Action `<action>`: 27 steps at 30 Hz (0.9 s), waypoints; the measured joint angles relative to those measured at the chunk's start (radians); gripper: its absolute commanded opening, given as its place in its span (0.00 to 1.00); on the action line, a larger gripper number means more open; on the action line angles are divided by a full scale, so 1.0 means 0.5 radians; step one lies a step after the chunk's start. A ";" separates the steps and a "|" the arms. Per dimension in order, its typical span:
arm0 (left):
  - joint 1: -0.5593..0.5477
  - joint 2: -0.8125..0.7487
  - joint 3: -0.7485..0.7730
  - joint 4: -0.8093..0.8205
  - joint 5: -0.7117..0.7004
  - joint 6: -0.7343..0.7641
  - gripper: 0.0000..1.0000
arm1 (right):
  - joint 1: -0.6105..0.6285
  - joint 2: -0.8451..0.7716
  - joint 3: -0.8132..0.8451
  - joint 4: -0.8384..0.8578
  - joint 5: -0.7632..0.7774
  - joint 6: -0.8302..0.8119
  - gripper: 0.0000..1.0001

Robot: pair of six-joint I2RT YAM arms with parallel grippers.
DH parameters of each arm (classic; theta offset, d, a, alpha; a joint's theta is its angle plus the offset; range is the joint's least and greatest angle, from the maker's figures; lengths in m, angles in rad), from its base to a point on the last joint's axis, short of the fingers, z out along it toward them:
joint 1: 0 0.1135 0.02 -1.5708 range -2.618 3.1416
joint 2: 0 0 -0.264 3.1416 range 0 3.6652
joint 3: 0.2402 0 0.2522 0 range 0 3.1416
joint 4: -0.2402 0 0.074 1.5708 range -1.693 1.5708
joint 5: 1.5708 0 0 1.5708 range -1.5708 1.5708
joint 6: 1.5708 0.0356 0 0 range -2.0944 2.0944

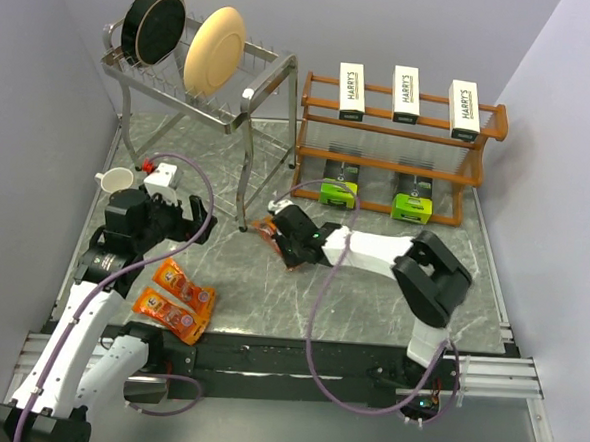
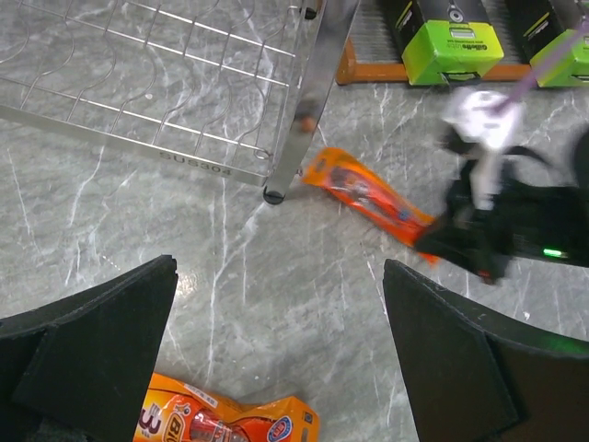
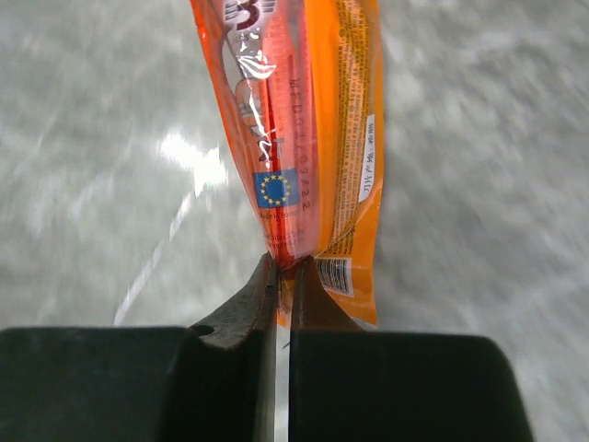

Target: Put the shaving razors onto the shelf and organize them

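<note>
The orange-brown shelf (image 1: pixel 311 122) stands at the back right. Three white HARRY'S boxes (image 1: pixel 407 95) lie on its top tier and two black-and-green packs (image 1: pixel 339 182) on its bottom tier. My right gripper (image 1: pixel 282 238) is shut on the end of a flat orange razor pack (image 3: pixel 308 129), which lies low over the table near the metal rack's leg; it also shows in the left wrist view (image 2: pixel 368 197). Two more orange packs (image 1: pixel 175 299) lie at the front left. My left gripper (image 2: pixel 281 368) is open and empty, above the table beside them.
A silver metal rack (image 1: pixel 183 79) with a black plate and a cream plate stands at the back left. A white mug (image 1: pixel 114 180) sits by the left wall. Grey walls close both sides.
</note>
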 measured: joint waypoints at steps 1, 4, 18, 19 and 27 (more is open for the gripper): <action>0.000 0.001 -0.001 0.007 0.001 -0.002 0.99 | -0.010 -0.077 -0.041 -0.032 0.004 -0.010 0.00; 0.000 0.007 -0.011 0.053 0.008 -0.005 0.99 | -0.047 -0.407 -0.121 -0.174 -0.002 -0.037 0.00; -0.042 0.267 0.023 0.271 0.091 -0.101 0.99 | -0.778 -1.250 -0.106 -0.689 0.563 -0.085 0.00; -0.053 0.288 0.038 0.282 0.090 -0.104 0.99 | -0.864 -1.247 -0.111 -0.706 0.596 -0.085 0.00; -0.092 0.333 0.065 0.417 0.087 -0.169 1.00 | -1.311 -1.094 -0.044 -0.678 0.775 -0.150 0.00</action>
